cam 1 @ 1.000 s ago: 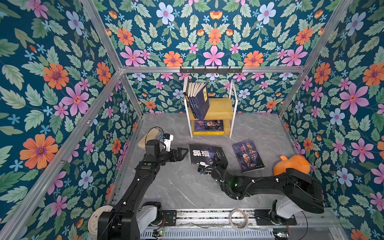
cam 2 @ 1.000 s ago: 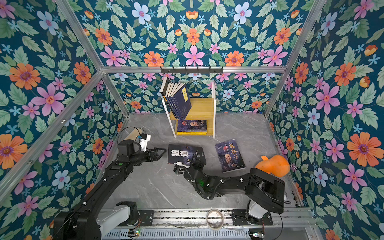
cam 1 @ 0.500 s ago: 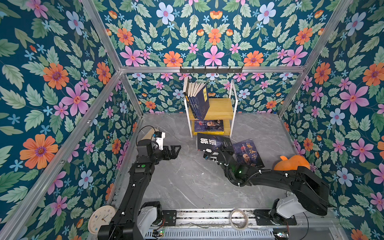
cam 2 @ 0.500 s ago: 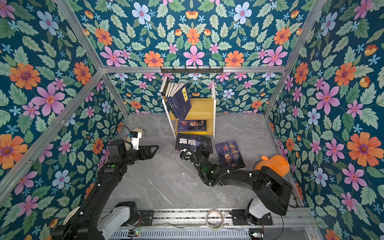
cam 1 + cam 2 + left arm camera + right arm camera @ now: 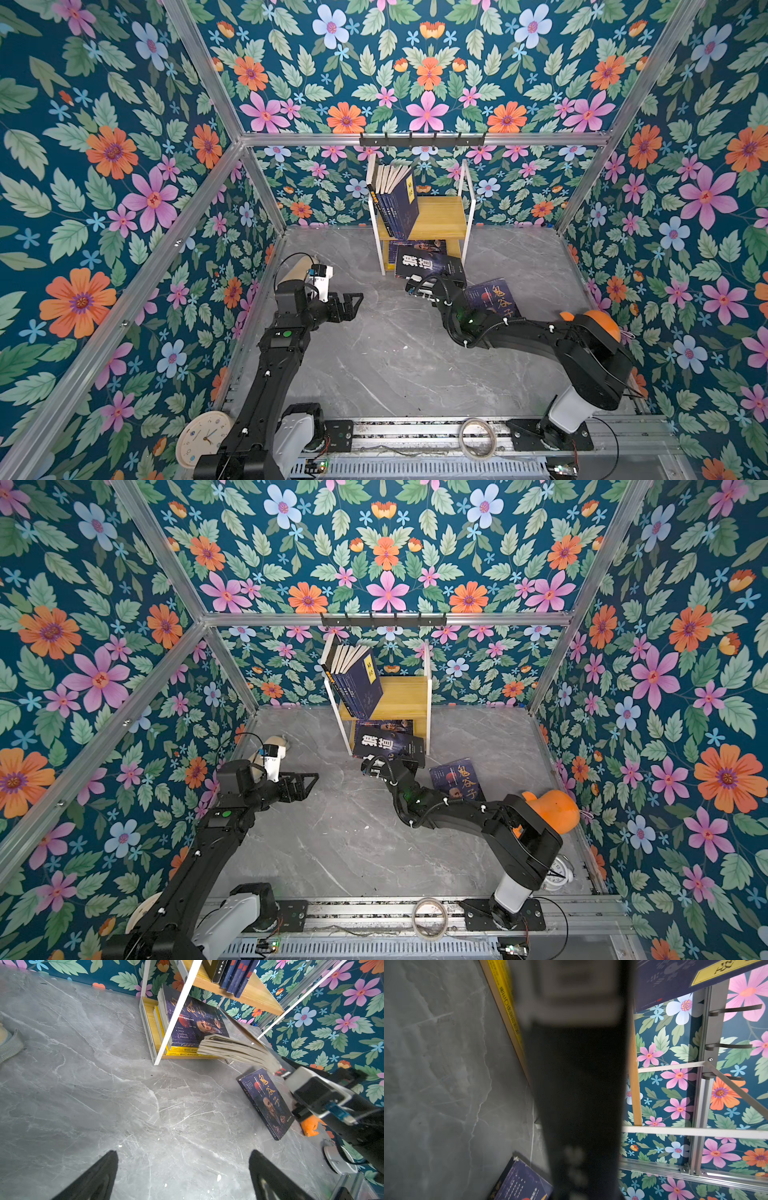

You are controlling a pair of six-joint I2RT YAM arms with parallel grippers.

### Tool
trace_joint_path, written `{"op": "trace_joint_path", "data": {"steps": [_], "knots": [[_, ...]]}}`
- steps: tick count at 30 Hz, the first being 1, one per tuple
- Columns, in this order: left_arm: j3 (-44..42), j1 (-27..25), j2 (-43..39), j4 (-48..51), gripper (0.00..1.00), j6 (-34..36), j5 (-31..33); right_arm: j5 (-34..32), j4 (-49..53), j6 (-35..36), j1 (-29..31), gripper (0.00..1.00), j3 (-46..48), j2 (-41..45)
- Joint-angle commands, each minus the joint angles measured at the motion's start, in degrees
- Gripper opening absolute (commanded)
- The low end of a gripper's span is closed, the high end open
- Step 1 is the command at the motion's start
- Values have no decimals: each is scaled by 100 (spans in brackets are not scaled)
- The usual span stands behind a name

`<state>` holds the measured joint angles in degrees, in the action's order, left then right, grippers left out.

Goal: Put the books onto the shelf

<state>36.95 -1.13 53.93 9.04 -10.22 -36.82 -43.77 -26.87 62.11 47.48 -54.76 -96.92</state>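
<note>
Since a second ago the left arm has drawn back toward its wall, and the right arm has carried a book from mid-table up to the shelf front.

Nearest, the left pincer [image 5: 352, 306] hangs over the bare table [image 5: 395, 365], jaws spread wide and holding nothing. Across from it the right pincer [image 5: 440, 279] is clamped narrow on one end of the dark book [image 5: 424, 262] with large white characters. A second book [image 5: 494, 297] lies flat on the table just beside that arm.

The held book's free end reaches the shelf [image 5: 442, 218] at its lower tier, over the flat stack [image 5: 193, 1022] already lying there; whether it touches the stack I cannot tell. A navy row [image 5: 399, 203] leans on the upper board.

Gripped at one end only, the book sags and its pages fan in the left wrist view. That drooping edge could catch the stack or the white front post [image 5: 176, 1012]. A push might then buckle the cover or shove the light rack back, probably tipping the leaning row.
</note>
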Motion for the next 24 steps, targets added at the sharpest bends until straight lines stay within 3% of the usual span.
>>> {"op": "trace_joint_path", "data": {"steps": [1, 24], "knots": [[-70, -2, -23, -11, 100, -46, -205, 40, -502, 118, -94, 0, -202, -153], [-133, -37, 3, -196, 100, -202, -327, 390, -653, 241, -547, 0, -1386, -1421]]}}
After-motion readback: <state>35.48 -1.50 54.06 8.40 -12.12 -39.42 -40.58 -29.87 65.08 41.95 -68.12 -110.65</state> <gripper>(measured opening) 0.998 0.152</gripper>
